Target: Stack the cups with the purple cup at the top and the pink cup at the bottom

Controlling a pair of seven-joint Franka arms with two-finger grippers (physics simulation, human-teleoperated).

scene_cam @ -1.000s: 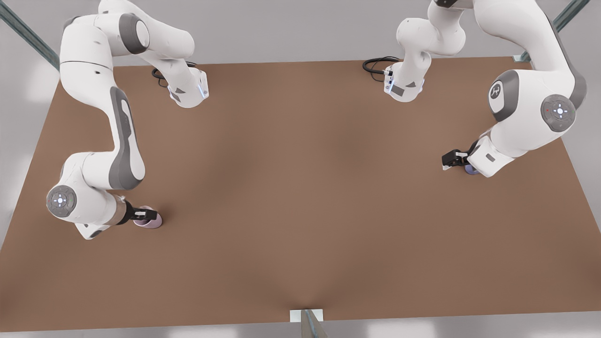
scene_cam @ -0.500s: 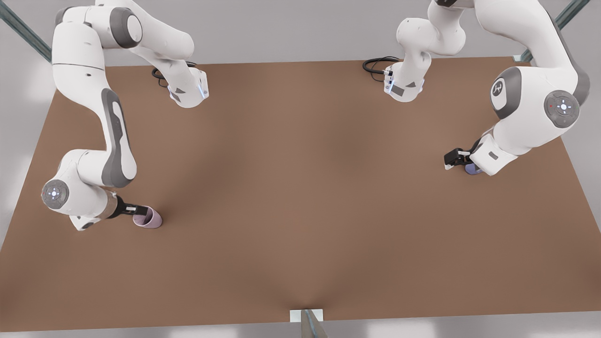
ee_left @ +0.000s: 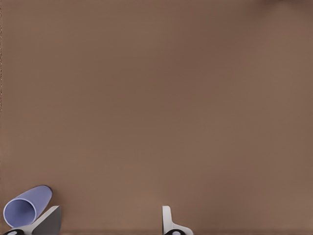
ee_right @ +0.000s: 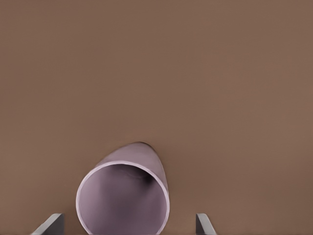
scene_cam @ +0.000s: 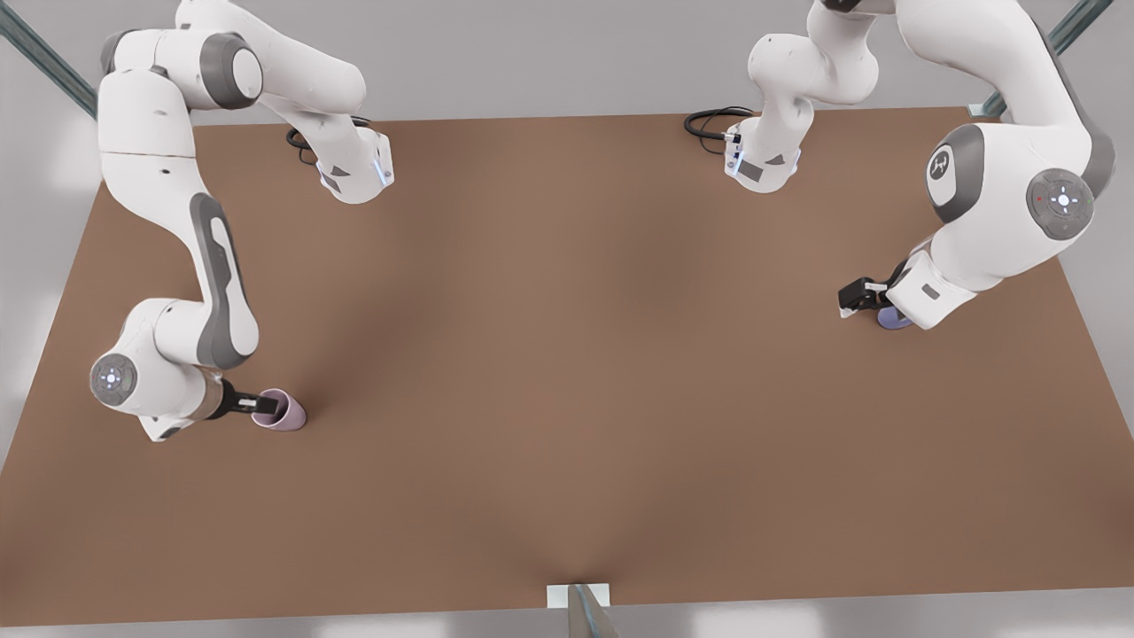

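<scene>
My right hand, lower left, spreads around the pink cup; I centre before closing. My left hand, right of frame, open, purple cup beside one finger.

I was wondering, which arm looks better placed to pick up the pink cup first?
The right arm. Its gripper straddles the pink cup, jaws open either side of it. The left gripper is across the table by the purple cup, which lies outside its open jaws.
</scene>
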